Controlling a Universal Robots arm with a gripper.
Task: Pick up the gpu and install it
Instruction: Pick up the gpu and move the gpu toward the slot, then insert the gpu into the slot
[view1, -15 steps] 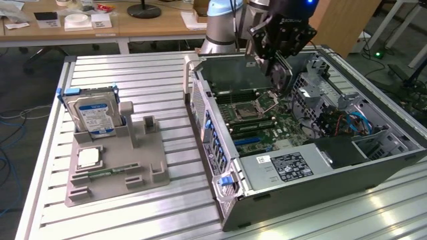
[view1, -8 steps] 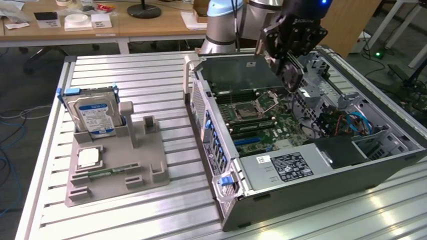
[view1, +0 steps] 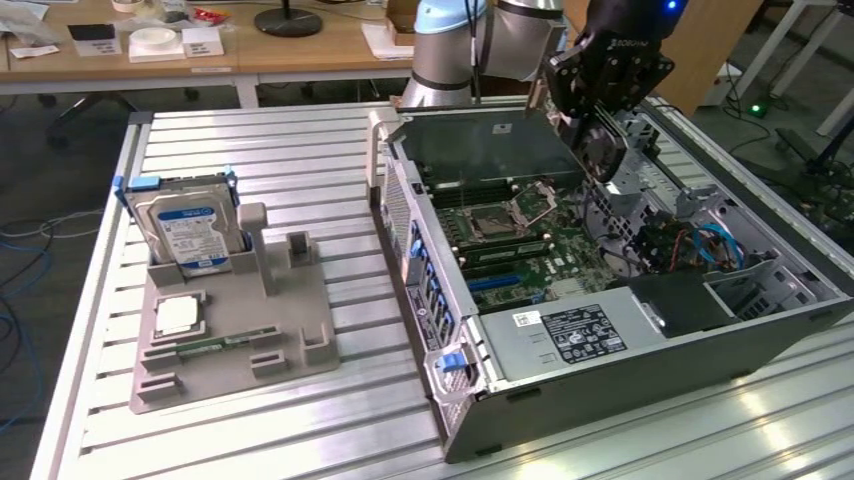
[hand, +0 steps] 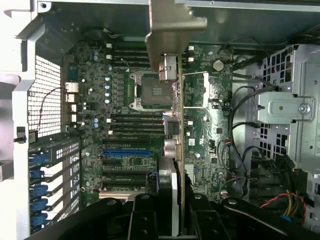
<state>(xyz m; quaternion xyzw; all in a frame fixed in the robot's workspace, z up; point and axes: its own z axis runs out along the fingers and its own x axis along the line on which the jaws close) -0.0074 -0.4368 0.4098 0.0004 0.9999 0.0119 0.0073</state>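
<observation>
While the pincer (hand: 176, 212) grips the gpu (hand: 176, 125) edge-on above the motherboard (hand: 125, 100), the card wants squaring with the blue slot (hand: 126, 150) and lowering without tilt.

Print on the hard drive's blue label (view1: 187, 225) and the power supply's black sticker (view1: 583, 333) seems illegible.

place: robotics lab | cues: aluminium bench (view1: 267, 150), robot arm (view1: 447, 50), wooden desks (view1: 320, 50)

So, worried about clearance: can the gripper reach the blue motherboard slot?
Probably yes: the computer case is open, nothing covers the blue slot, and the gripper holds the gpu above the motherboard.
</observation>
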